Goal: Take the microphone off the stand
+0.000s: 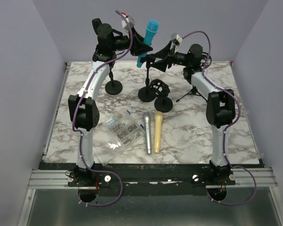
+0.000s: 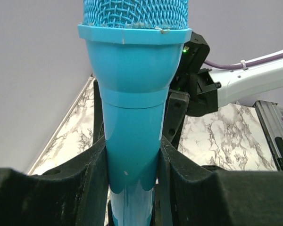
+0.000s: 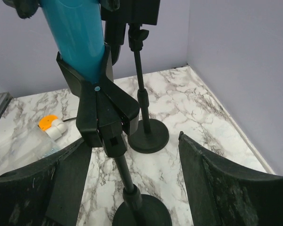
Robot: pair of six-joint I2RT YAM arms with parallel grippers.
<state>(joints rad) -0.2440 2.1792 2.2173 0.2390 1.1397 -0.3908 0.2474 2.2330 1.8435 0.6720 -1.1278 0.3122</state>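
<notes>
The blue microphone [image 1: 149, 34] sits head-up and tilted in the clip [image 3: 101, 106] of the desk stand [image 1: 147, 94], well above the worktop [image 1: 193, 136]. The left hand [image 2: 132, 188] is clenched on its barrel below the head, with fingers [image 2: 92, 179] pressing each side, likely so it can be drawn up along the clip's axis. The right hand [image 3: 132, 155] hangs released, spread either side of the clip and pole. Whether it touches them I cannot tell, but it is probably placed there to steady the stand against the pull.
</notes>
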